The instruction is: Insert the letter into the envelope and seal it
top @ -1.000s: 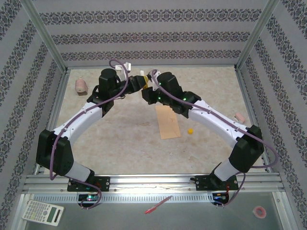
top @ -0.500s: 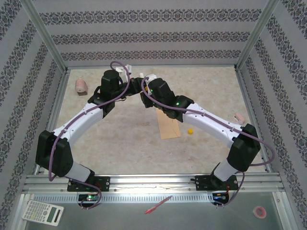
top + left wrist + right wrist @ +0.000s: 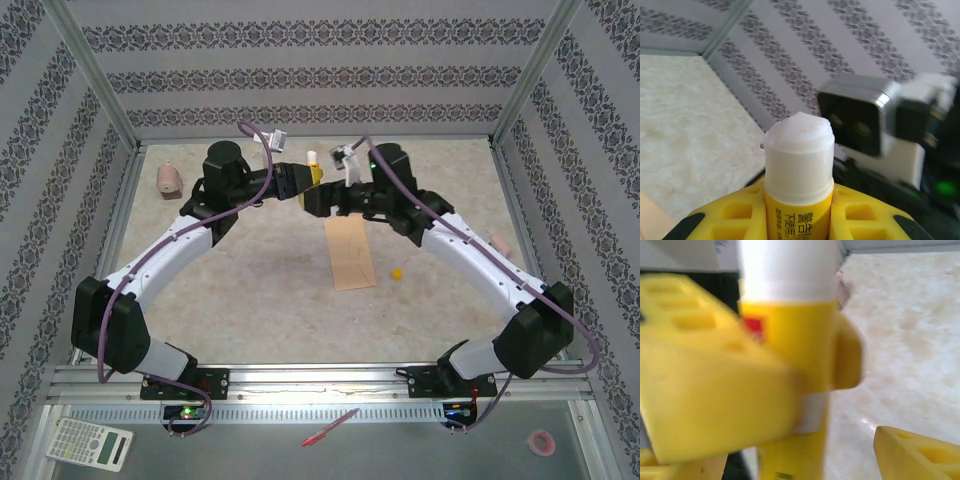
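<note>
Comparing with a second ago, the right gripper (image 3: 318,190) has let go. Its fingers, then closed at the glue stick (image 3: 315,168), now stand well apart on either side of it. The right arm has swung its wrist to the right, and its elbow has come nearer the near edge of the table (image 3: 250,290). The left gripper (image 3: 799,217) stays clamped on the stick's yellow barrel, white glue tip up. The envelope (image 3: 349,253) has not shifted, nor has the small yellow piece (image 3: 397,272) near its right edge. The envelope lies flat in the middle of the table, its long axis running near to far and leaning slightly left at the far end. That far short end points at the two grippers. Whether its flap is open I cannot tell.
</note>
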